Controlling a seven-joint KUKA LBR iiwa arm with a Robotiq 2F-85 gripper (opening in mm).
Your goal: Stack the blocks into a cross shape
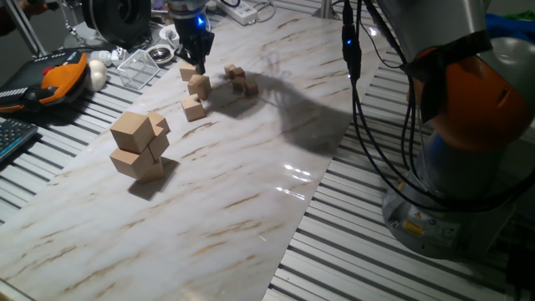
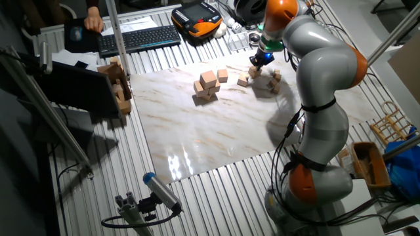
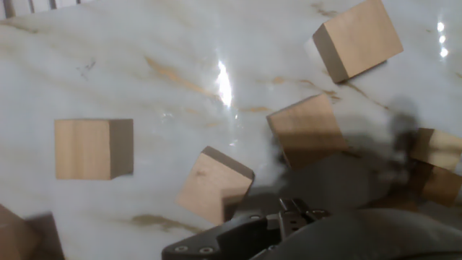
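Note:
Several light-tan blocks lie loose on the marble board (image 1: 251, 209). In the hand view they are one at the left (image 3: 94, 149), a tilted one (image 3: 214, 184) just above the hand's dark body, one at the centre right (image 3: 307, 128), and one at the top right (image 3: 357, 40). From the fixed views, my gripper (image 1: 199, 65) hangs directly over a block (image 1: 199, 84), with others close by (image 1: 188, 73) (image 1: 194, 108). The other fixed view shows the gripper (image 2: 258, 62) above a block (image 2: 254, 72). The fingertips are hidden or too small to read.
A pile of bigger tan cubes (image 1: 138, 146) stands on the board nearer the camera. Tiny tan cubes (image 1: 240, 80) sit just right of the gripper. Off the board's far left end are a clear plastic box (image 1: 138, 67) and an orange handset (image 1: 63, 75).

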